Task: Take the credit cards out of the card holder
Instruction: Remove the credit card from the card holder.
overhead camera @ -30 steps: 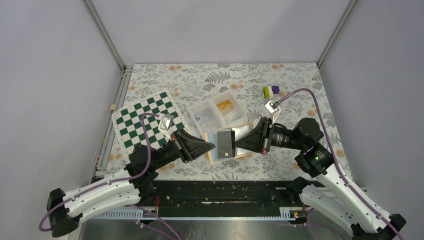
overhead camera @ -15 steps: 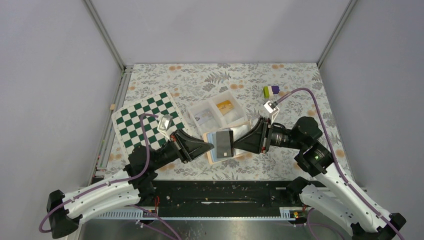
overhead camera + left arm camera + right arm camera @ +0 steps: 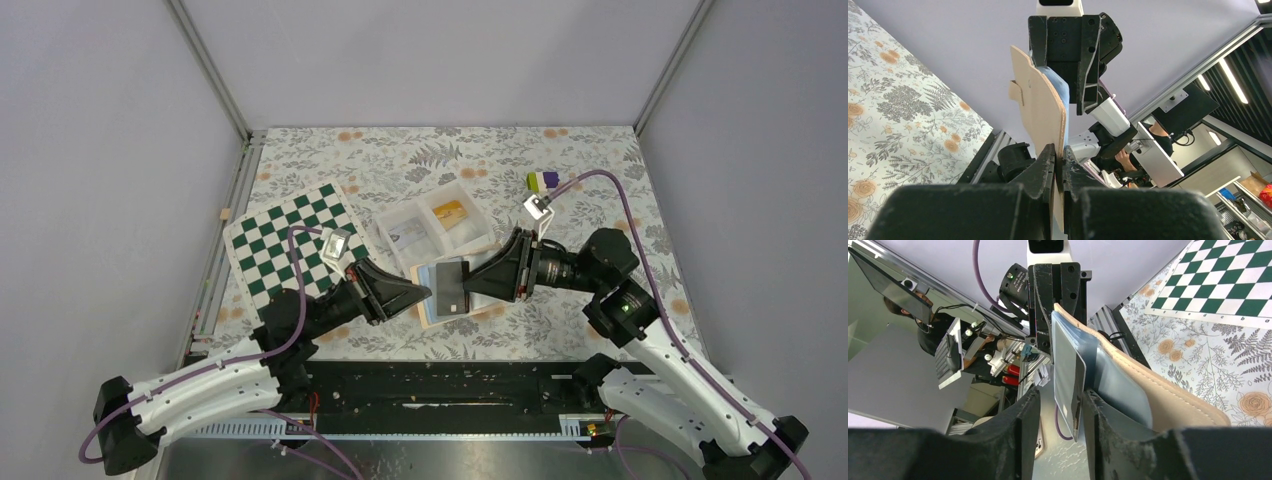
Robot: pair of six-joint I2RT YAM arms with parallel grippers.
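The card holder (image 3: 432,300) is held up on edge above the table, tan outside (image 3: 1040,107) and pale blue inside (image 3: 1120,385). My left gripper (image 3: 1059,155) is shut on its tan left edge. A credit card (image 3: 1068,375) sticks out of the holder's pocket and shows as a dark rectangle (image 3: 452,287) in the top view. My right gripper (image 3: 1060,405) is open around this card's free end. The card lies against the right finger (image 3: 1103,425), with a gap to the left one. Both grippers face each other across the holder.
The white two-compartment tray (image 3: 476,215) stands just behind the holder, with card-like items inside. The green-and-white chequered board (image 3: 290,238) lies at the left. A small purple-and-green block (image 3: 543,181) sits at the back right. The floral cloth (image 3: 600,160) covers the table.
My right gripper has gone from shut to open and shifted slightly left, toward the holder. The left gripper and the holder have stayed in place.
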